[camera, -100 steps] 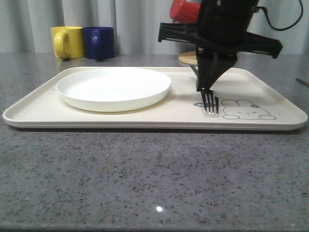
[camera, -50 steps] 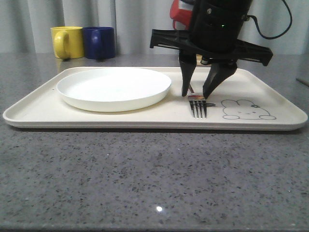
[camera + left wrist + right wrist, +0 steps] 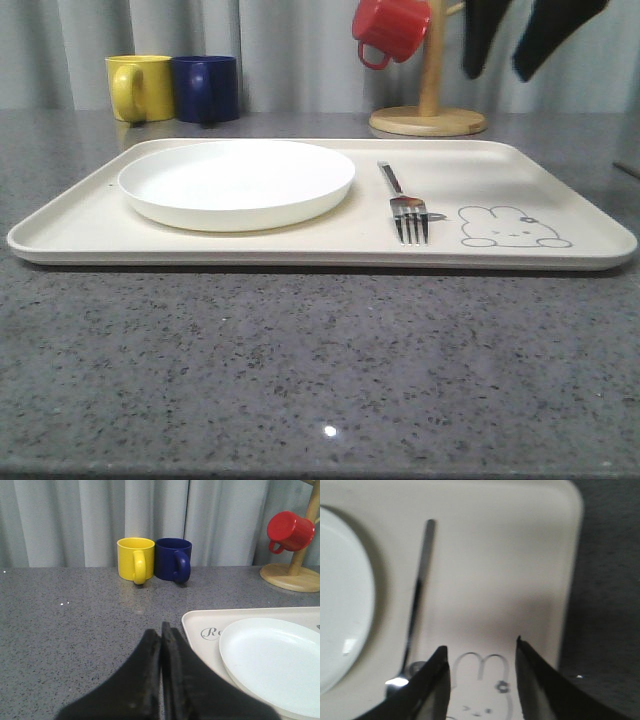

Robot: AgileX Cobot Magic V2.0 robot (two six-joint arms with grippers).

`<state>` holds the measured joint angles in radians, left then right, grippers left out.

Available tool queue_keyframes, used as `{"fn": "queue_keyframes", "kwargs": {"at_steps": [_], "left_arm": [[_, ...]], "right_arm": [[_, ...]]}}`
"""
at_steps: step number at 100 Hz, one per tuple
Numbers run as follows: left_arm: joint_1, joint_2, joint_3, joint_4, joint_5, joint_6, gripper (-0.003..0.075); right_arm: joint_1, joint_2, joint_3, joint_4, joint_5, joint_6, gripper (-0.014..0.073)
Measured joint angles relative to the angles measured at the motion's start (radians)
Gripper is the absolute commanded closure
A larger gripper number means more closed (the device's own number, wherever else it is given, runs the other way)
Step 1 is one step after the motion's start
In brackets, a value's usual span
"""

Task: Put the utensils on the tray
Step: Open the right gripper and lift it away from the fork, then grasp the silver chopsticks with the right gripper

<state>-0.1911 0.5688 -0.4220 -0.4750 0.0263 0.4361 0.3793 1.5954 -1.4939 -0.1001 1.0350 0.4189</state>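
A silver four-tined fork (image 3: 405, 205) lies flat on the cream tray (image 3: 540, 180), between the round white plate (image 3: 236, 180) and the grey rabbit drawing (image 3: 512, 228). My right gripper (image 3: 495, 72) hangs open well above the tray's back right, holding nothing. In the right wrist view its fingers (image 3: 480, 647) spread over the rabbit drawing, with the fork (image 3: 420, 590) lying just beside them. My left gripper (image 3: 161, 627) is shut and empty over the grey counter, just off the tray's (image 3: 200, 625) left end.
A yellow mug (image 3: 138, 87) and a dark blue mug (image 3: 206, 88) stand behind the tray at the back left. A red mug (image 3: 390, 27) hangs on a wooden mug stand (image 3: 428, 120) at the back right. Grey counter stretches in front of the tray.
My right gripper opened and let go of the fork, which now lies flat on the tray. The gripper then rose up and to the right.
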Motion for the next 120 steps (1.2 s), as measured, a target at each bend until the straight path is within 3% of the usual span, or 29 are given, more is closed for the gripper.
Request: {"fn": "queue_keyframes", "kwargs": {"at_steps": [23, 49, 120], "left_arm": [[0.0, 0.0, 0.0, 0.0, 0.0, 0.0, 0.0738], [0.0, 0.0, 0.0, 0.0, 0.0, 0.0, 0.0738], [0.0, 0.0, 0.0, 0.0, 0.0, 0.0, 0.0738]], "right_arm": [[-0.256, -0.017, 0.0, 0.006, 0.079, -0.151, 0.0264], [-0.426, 0.017, 0.011, 0.135, 0.094, -0.324, 0.0264], [-0.451, 0.197, 0.018, 0.159, 0.122, -0.419, 0.0264]]}}
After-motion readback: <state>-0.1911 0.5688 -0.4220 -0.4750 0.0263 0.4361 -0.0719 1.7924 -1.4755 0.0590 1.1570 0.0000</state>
